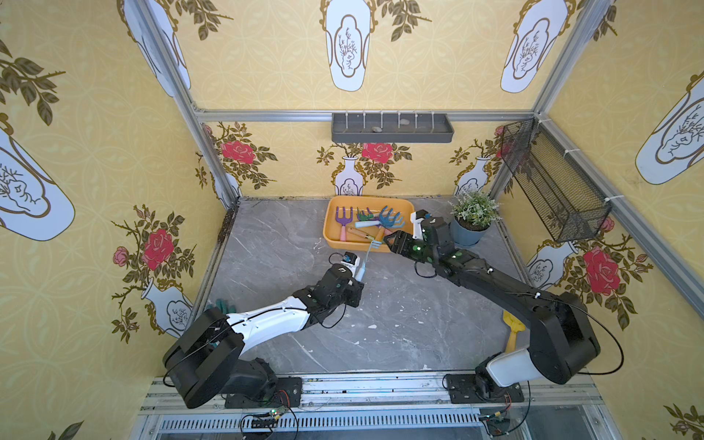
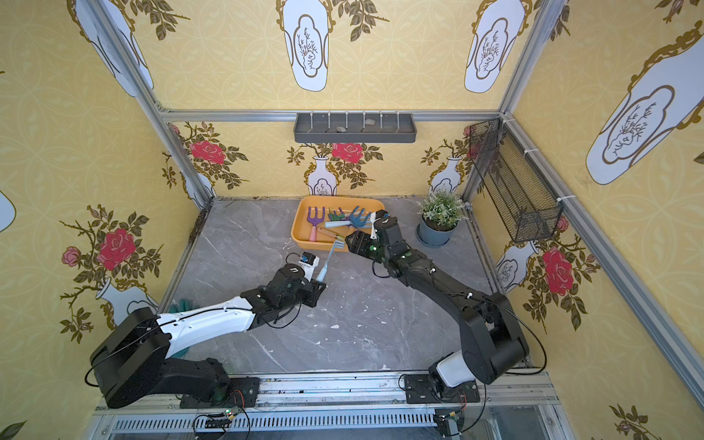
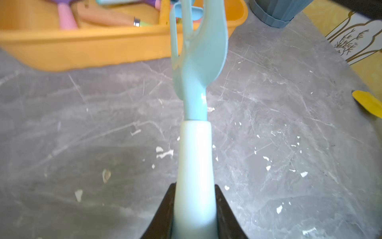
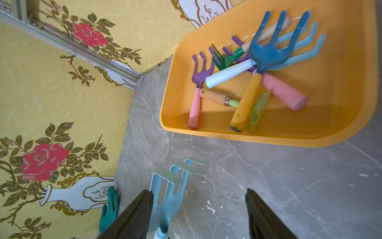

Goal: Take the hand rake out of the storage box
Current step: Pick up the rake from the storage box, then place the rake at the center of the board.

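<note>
A grey marbled table (image 1: 381,327) is being enclosed by yellow wallpaper (image 1: 266,76) of roses and vases, edged with aluminium rails (image 1: 266,115), and lit evenly. Beyond the right claw (image 4: 198,191), a grey trough (image 1: 392,136) and a black mesh basket (image 1: 552,183) are being held against those rails.

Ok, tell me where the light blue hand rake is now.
In both top views the light blue hand rake is just outside the front rim of the storage box, handle in the left gripper, tines by the open right gripper.

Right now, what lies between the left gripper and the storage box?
Only the hand rake the left gripper holds, over bare tabletop; left wrist view shows it.
</note>
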